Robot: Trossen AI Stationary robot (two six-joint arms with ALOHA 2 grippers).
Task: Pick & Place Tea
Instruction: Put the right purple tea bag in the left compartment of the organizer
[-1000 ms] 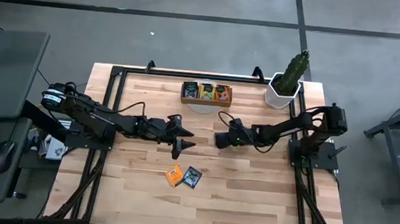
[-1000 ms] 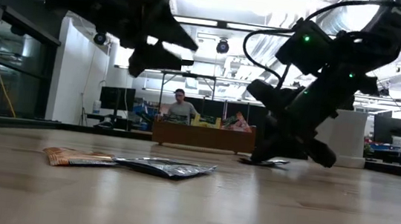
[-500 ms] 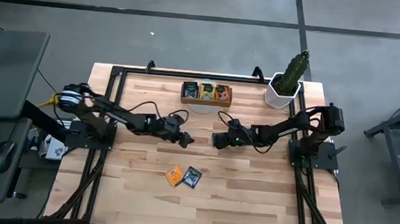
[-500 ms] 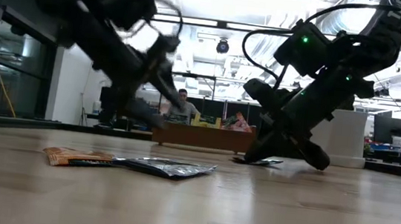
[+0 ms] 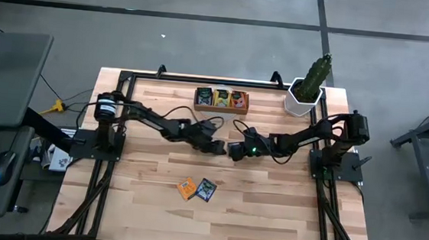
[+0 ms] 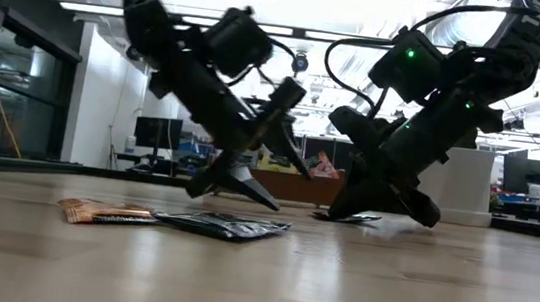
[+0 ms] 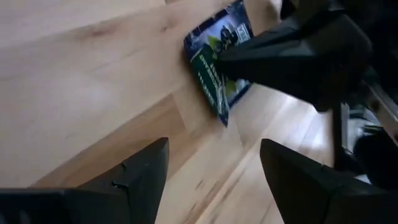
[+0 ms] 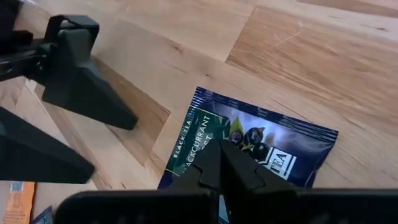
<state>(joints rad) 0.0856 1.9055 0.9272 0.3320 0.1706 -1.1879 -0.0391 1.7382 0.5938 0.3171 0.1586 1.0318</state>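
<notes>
— What does the dark blue sachet (image 8: pixel 249 152) say?
— "BLACKCURRANT" and "TEA". It lies flat mid-surface (image 5: pixel 269 209), under the right tool (image 8: pixel 227 163), whose fingers are closed with tips on it.
— And the left tool (image 7: pixel 214 168)?
— Spread wide, holding nothing, angled down just beside that sachet.

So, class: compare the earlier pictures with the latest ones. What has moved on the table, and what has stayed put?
The left gripper has swung in across the table and dropped low, jaws open, right beside the right gripper. That one has stayed shut, pressing its tips on a dark blue sachet. The orange sachet and the dark sachet beside it, and the wooden tray, have not moved.
</notes>
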